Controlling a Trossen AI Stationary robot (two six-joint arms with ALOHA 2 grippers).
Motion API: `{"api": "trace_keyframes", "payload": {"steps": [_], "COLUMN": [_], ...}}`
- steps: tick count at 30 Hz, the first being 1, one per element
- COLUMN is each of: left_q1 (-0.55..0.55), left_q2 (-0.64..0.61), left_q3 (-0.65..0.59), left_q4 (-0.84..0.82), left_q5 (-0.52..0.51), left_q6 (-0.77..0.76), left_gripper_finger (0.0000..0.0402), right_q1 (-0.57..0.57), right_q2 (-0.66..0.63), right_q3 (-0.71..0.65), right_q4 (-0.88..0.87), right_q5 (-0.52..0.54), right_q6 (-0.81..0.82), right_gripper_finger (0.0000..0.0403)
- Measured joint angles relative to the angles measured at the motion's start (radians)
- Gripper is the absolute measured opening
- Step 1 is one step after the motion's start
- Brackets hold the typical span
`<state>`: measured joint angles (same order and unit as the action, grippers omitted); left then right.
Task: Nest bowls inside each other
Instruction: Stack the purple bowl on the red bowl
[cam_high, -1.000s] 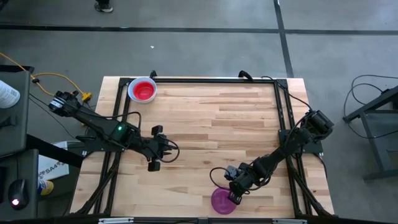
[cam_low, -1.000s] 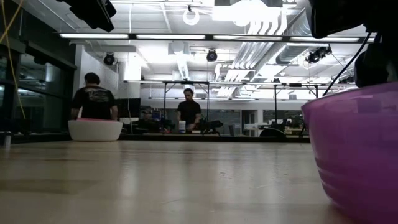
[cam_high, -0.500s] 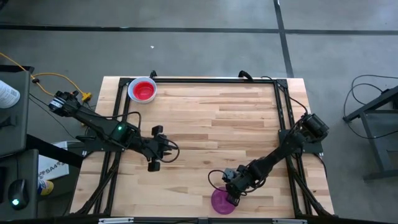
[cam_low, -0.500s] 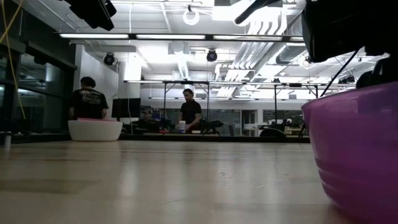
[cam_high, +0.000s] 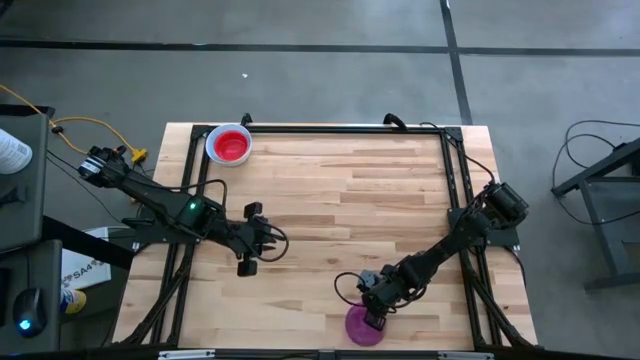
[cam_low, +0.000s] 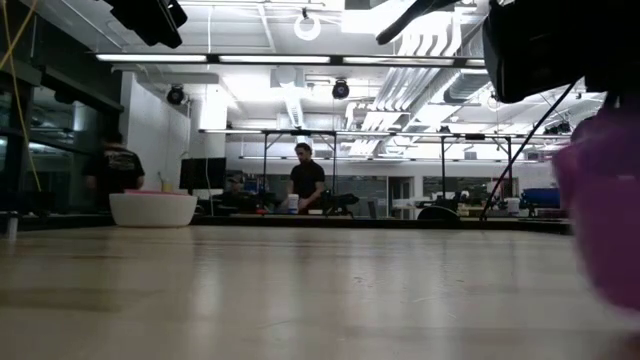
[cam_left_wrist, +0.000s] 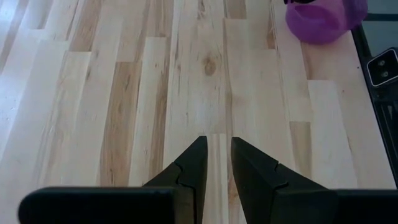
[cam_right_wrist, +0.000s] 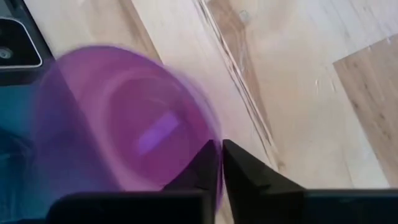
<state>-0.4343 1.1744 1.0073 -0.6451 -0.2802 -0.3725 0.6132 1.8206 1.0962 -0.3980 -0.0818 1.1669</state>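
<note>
- Three bowls show on the table: a purple bowl (cam_high: 362, 326) at the near edge on the right half, and a red bowl (cam_high: 229, 145) nested in a white one at the far left corner, well apart.
- In the right wrist view the purple bowl (cam_right_wrist: 124, 130) is blurred and its rim lies against the right gripper's fingertips.
- The right gripper (cam_high: 375, 318) sits at the bowl's far rim, jaws nearly together; they look pinched on the rim, though the smear leaves the hold uncertain.
- The bowl lies just ahead of and below that gripper, toward the table's near edge, so the right arm is by far the nearer.
- The left gripper (cam_high: 250, 238) hangs over the left-middle boards, jaws a narrow slot apart, holding nothing.
- A round bowl has no long axis; the carry would likely run diagonally toward the red bowl.
- People stand in the room behind.
</note>
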Motion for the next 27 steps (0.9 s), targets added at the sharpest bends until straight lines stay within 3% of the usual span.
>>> {"api": "trace_keyframes", "payload": {"steps": [10,19,27], "left_q1": [0.0,-0.015,-0.137], "left_q2": [0.0,0.0,0.057], "left_q3": [0.0,0.0,0.048], "left_q4": [0.0,0.016,0.125], "left_q5": [0.0,0.007,0.028], "left_q6": [0.0,0.031,0.173], "left_gripper_finger": [0.0072,0.0072,0.0072], "right_q1": [-0.026,-0.114,-0.197], "right_q2": [-0.01,-0.028,-0.029], "right_q3": [0.0,0.163,0.301], "right_q4": [-0.007,-0.388,-0.479], "right_q5": [0.021,0.068,0.08], "right_q6": [-0.073,-0.228,-0.348], "right_gripper_finger": [0.0004,0.0004,0.0003]}}
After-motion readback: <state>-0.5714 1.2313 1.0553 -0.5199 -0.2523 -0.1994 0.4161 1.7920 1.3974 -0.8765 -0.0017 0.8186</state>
